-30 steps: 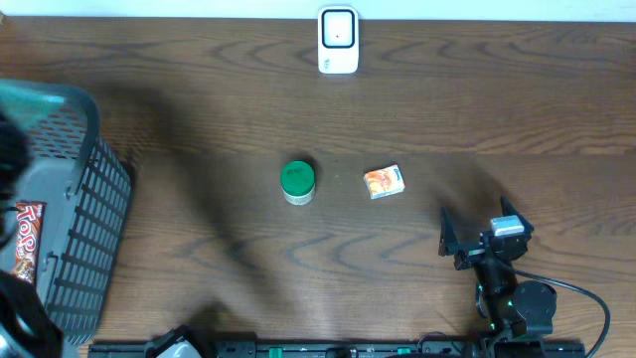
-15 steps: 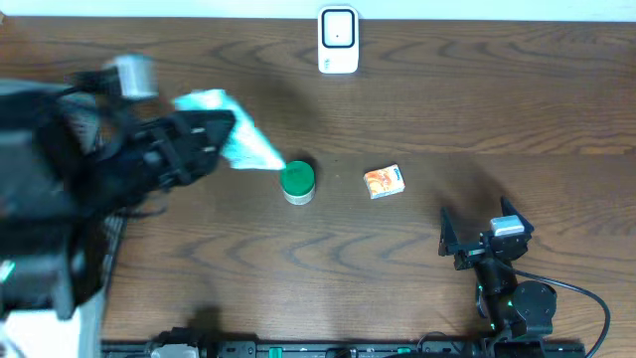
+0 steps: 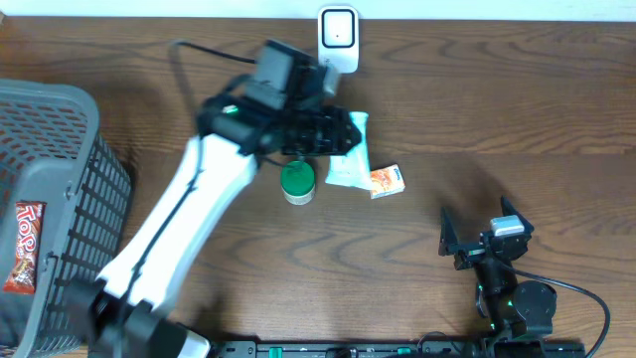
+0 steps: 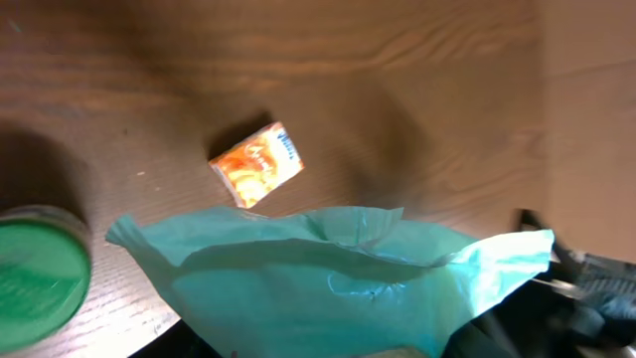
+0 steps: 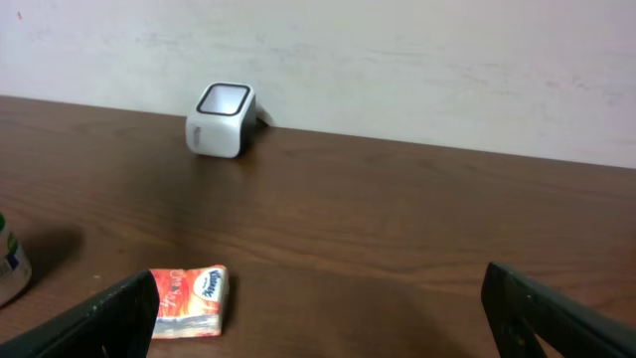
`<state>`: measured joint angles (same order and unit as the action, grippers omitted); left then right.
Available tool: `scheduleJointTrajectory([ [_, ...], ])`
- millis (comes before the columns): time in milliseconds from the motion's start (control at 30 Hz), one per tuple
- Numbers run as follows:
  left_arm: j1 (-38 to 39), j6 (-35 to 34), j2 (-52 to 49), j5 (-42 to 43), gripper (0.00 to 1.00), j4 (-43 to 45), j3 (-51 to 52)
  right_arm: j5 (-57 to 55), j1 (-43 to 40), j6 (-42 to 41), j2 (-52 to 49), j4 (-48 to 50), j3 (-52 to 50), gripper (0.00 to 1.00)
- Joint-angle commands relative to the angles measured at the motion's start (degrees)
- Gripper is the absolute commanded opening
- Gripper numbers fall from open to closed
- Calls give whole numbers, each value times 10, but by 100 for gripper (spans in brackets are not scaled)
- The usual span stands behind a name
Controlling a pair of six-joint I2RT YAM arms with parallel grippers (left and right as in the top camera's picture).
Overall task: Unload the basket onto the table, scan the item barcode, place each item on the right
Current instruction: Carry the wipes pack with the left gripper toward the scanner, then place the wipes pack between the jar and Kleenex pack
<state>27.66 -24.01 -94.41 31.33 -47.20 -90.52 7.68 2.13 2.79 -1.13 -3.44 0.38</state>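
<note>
My left gripper [image 3: 336,134] is shut on a pale teal plastic packet [image 3: 350,159], holding it above the table's middle, just in front of the white barcode scanner [image 3: 338,40] at the far edge. In the left wrist view the packet [image 4: 328,278] fills the lower frame and hides my fingers; no barcode shows on it. The scanner [image 5: 221,106] also appears in the right wrist view. My right gripper [image 3: 475,223] rests near the front right, open and empty [image 5: 318,313].
A green-lidded jar [image 3: 297,182] and an orange tissue pack [image 3: 385,180] lie on either side of the held packet. A grey basket [image 3: 60,129] stands at the left edge with a red candy bar [image 3: 25,247] in it.
The left arm has swung from over the basket rightward to the table's middle, carrying the teal packet toward the scanner. The right arm has not moved.
</note>
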Motion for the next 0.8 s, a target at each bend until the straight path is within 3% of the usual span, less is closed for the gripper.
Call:
scheduleJointTrajectory([
  [0,21,1,-63,-26,49,11,0,-1,5,5,0,-2,-1,99],
  [367,50,-15,-207,-161,49,13,0,-1,5,5,0,-2,-1,99],
  [533,45,15,-199,-166,87,26,-12,-1,5,5,0,-2,-1,99],
  [767,13,82,-60,-167,98,14,-132,-1,5,5,0,-2,-1,99],
])
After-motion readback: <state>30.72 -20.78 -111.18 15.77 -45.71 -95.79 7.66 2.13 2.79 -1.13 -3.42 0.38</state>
